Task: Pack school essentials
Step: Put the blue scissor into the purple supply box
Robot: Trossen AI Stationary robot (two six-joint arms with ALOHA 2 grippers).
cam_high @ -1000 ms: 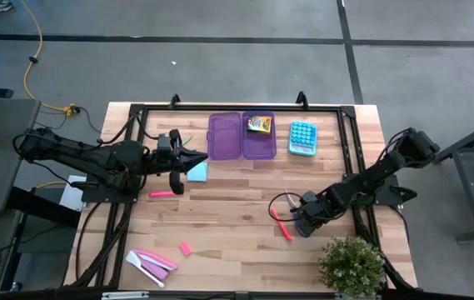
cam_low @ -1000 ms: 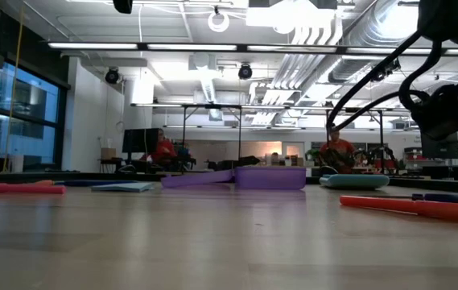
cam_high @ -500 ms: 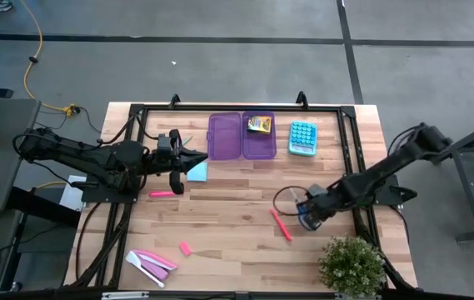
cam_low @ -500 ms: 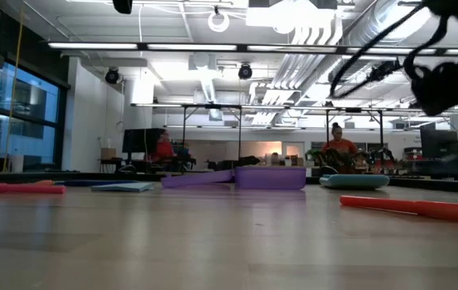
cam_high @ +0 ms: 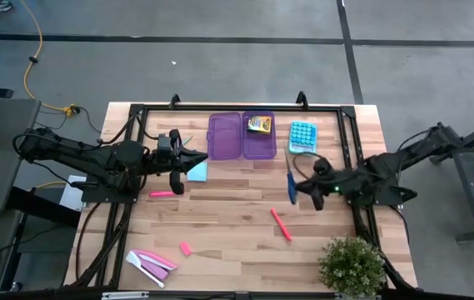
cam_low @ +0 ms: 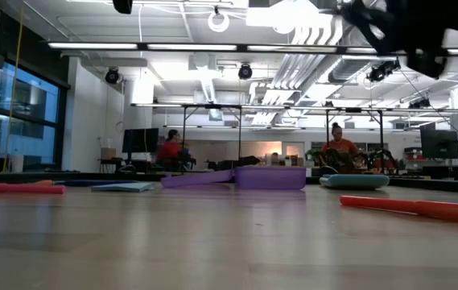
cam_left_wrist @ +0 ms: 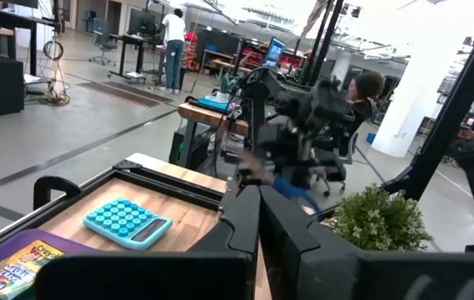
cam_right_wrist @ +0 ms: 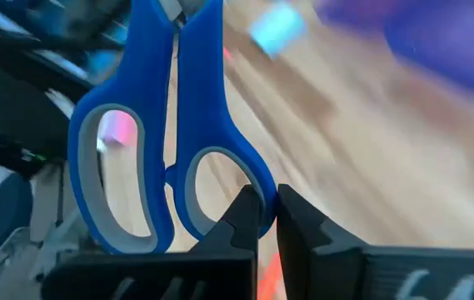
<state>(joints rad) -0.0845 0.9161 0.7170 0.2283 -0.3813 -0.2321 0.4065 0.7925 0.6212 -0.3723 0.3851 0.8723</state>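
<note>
Right pincer [cam_high: 296,185] is clamped on the blue-handled scissors [cam_high: 291,187], lifted over the tabletop, right of its middle. Carry should be kept level toward the purple case [cam_high: 242,137]; grip is thin at one handle loop. Left pincer [cam_high: 202,155] is shut, idle.

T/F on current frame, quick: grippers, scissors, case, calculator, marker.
1. The right gripper is shut on the blue-handled scissors. True.
2. The scissors lie flat on the wooden table. False: they are held in the gripper, off the table.
3. The purple plastic case lies open. True.
4. The light-blue calculator with round buttons sits inside the case. False: it lies beside it, on the table.
5. A pink marker lies on the table. True.
</note>
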